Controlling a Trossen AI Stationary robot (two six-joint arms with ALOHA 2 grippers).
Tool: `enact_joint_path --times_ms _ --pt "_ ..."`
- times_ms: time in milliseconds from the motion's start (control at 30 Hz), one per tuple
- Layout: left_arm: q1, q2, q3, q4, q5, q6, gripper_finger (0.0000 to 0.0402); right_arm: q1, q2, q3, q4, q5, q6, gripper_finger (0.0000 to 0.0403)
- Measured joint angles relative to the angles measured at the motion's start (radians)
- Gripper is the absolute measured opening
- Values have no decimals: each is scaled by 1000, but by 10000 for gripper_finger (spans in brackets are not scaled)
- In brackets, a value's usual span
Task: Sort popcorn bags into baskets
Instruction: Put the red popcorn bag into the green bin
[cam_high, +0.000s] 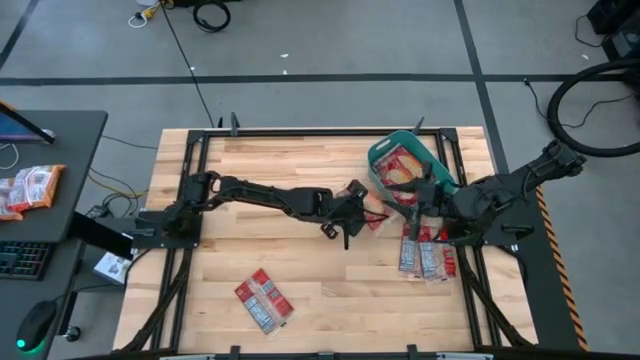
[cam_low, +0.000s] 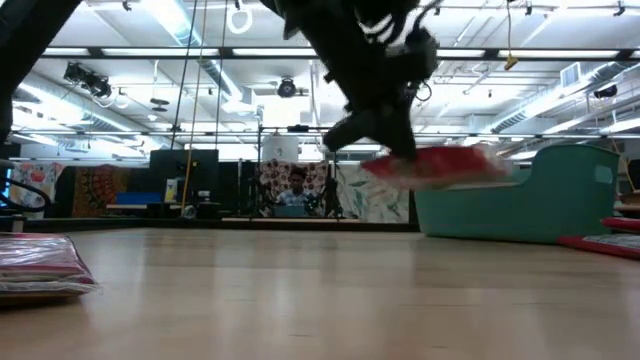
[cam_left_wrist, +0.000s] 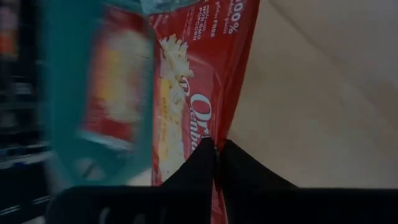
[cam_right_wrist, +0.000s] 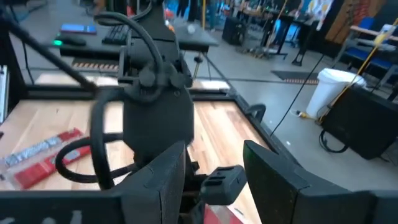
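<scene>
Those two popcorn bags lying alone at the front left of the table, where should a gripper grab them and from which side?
The two bags lie flat on the table, partly stacked and skewed, with clear wood all round. Probably best to come straight down from above and pinch the top bag across its narrow width at an end edge, since flat packets offer little else to grip.

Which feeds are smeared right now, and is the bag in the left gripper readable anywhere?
Low view: the held popcorn bag and the arm above it are motion-smeared, backlit by ceiling lights. Left wrist view: the teal basket is streaked, but the bag's print is partly legible above the left gripper. Right wrist view: the right gripper is open, with the other arm blurred. High view: sharp, evenly lit.
</scene>
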Motion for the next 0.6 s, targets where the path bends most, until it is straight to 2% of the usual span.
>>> enact_joint_path --times_ms 200,300,600 --pt "-1 -13 1 47 -93 66 16 14 -51 3 11 8 -25 168" --pt "4 -16 0 139 -111 103 16 20 -69 3 13 8 -30 168" --pt "85 38 2 507 68 162 16 30 -66 3 65 0 -57 168"
